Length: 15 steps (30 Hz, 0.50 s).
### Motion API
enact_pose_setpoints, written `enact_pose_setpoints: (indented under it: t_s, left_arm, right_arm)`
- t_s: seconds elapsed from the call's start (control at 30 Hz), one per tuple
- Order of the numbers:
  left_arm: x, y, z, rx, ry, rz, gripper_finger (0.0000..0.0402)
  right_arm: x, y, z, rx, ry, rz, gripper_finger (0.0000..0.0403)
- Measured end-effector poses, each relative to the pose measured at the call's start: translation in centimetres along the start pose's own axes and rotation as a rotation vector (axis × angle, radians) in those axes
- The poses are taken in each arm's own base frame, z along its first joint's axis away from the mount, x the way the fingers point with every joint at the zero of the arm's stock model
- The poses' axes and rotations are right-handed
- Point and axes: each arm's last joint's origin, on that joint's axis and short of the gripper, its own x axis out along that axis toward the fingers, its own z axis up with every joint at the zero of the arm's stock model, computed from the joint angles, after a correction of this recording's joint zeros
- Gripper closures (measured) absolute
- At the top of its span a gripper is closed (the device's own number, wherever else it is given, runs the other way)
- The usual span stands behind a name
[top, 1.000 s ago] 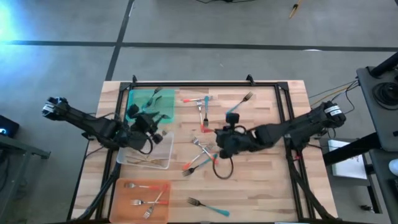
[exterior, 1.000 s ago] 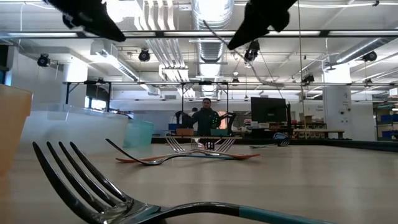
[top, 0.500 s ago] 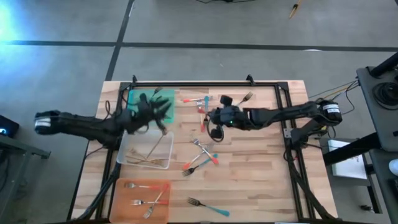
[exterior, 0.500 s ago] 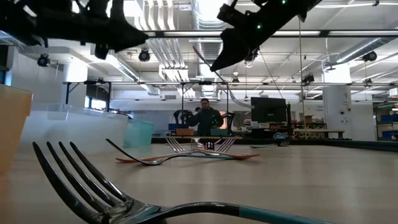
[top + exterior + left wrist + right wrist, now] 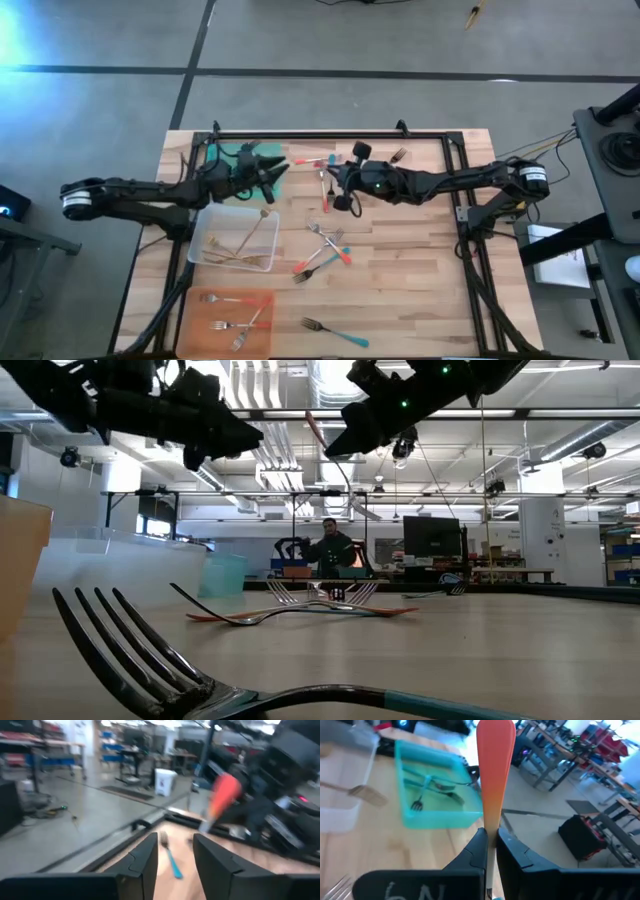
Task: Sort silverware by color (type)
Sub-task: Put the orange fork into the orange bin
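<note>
Now, right gripper (image 5: 491,840): pinched shut on a red-handled fork (image 5: 495,765), held up in the air over the far middle of the tabletop (image 5: 420,260).
Left gripper (image 5: 176,855): fingers apart with nothing between them, up in the air by the green tray (image 5: 222,155) at the far left.
Green tray: has forks lying in it.
Clear tray (image 5: 205,225): just in front of the green one, with gold forks (image 5: 245,258) inside.
Orange tray (image 5: 195,330): at the near left, with red-handled forks (image 5: 232,299) in it.
Loose forks (image 5: 322,250): a small pile with blue and red handles in the middle of the tabletop.
Blue-handled fork (image 5: 335,331): lies alone near the front edge.
Person (image 5: 330,550): stands far back in the room.
</note>
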Motion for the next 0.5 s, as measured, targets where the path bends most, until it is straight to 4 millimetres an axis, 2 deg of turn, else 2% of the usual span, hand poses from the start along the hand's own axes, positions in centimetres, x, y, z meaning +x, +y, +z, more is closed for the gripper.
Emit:
enact_pose_setpoints:
  t_s: [0.1,0.23,0.37,0.5]
  left_arm:
    - [1.1,-0.5,0.6,0.0,0.015,-0.063,0.0279]
    - [2.8,-1.1,1.1,0.008,0.025,-0.12,0.0263]
    - [4.5,-1.8,0.5,0.048,0.065,-0.134,0.0258]
    - [5.3,-2.2,-0.2,0.087,0.06,-0.112,0.0258]
  right_arm:
    - [0.2,-0.7,0.1,0.017,-0.017,-0.026,0.039]
    - [0.9,-0.5,0.1,0.018,-0.061,-0.047,0.039]
    - [2.0,0.0,0.0,-0.042,-0.109,-0.093,0.039]
    - [3.1,0.5,-0.7,-0.086,-0.081,-0.188,0.039]
